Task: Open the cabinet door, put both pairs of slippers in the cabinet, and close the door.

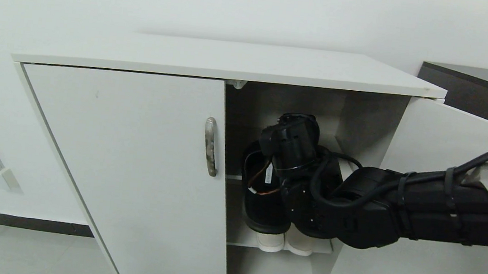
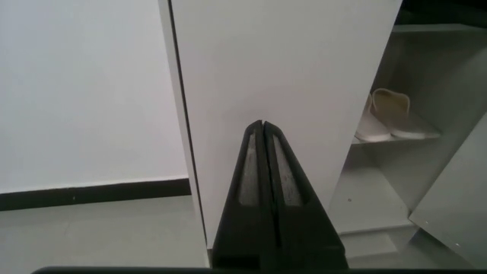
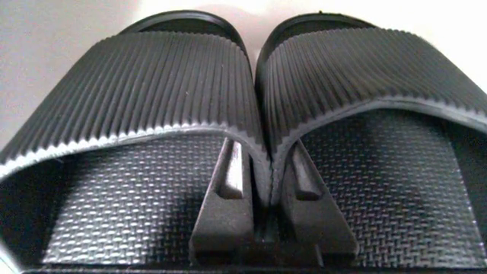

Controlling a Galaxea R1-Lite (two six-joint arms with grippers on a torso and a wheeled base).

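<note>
Stowing the black slippers (image 1: pixel 264 202): clamped side by side by their inner walls in the right gripper (image 3: pixel 266 167), inside the cabinet (image 1: pixel 234 61) past the open door (image 1: pixel 443 135), just above the white slippers (image 1: pixel 285 243) already on the shelf (image 1: pixel 235 240). Next, probably: setting down, letting go, backing out clear before shutting the door. Left gripper (image 2: pixel 263 164) pressed shut, empty, outside. Hidden behind the wrist (image 1: pixel 296 160): any contact between black pair and white.
</note>
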